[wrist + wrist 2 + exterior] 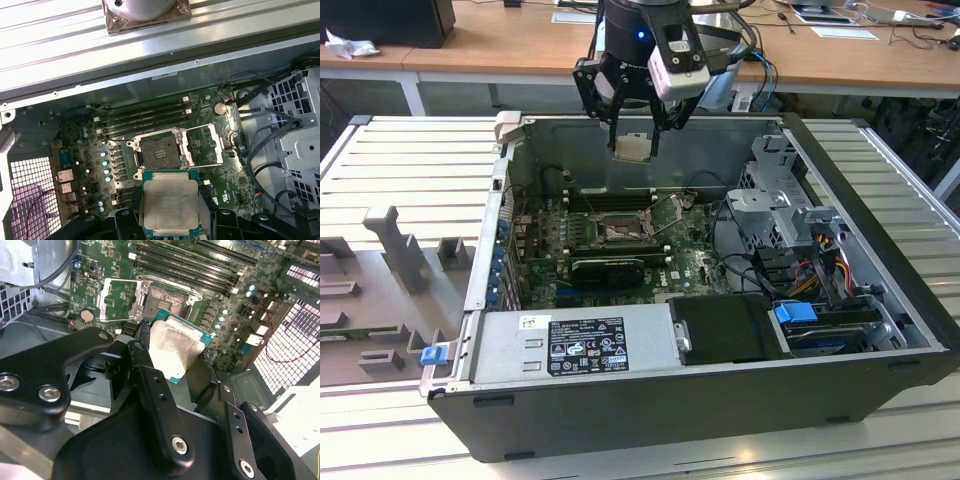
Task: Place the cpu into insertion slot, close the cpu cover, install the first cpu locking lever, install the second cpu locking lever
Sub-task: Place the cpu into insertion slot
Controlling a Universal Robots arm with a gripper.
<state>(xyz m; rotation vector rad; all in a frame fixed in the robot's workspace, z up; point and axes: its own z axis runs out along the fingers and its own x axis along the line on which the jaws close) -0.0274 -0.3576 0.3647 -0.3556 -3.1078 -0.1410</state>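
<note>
Your gripper [634, 152] hangs over the open computer case [880, 210] with the cpu [630, 146] pinched between its two black fingers, one on each opposite edge, its silver top facing up. The exterior view gives you the height: the chip is up at the level of the case's rim, well clear of the green board, and the insertion slot [618, 232] lies lower in the picture, near the middle of the board. In that view the slot sits between two banks of memory slots [610, 198], and the power supply [580, 345] lies along the case's near wall.

The first wrist view gives you what the exterior view cannot: the slot [159, 151] is bare, its dark pin field open to the camera. The cpu cover [205, 145] is swung fully back and lies just beside the slot, on the side of the round coin battery [218, 107], with green board showing through its window. The cpu [169, 205] appears next to the slot's rim without covering it.

The second wrist view looks along the gripper [172, 365] from behind. It shows you a finger [140, 357] against the edge of the cpu [175, 347], the slot [167, 300] past the chip, and the cover [117, 300] flat beside it.
</note>
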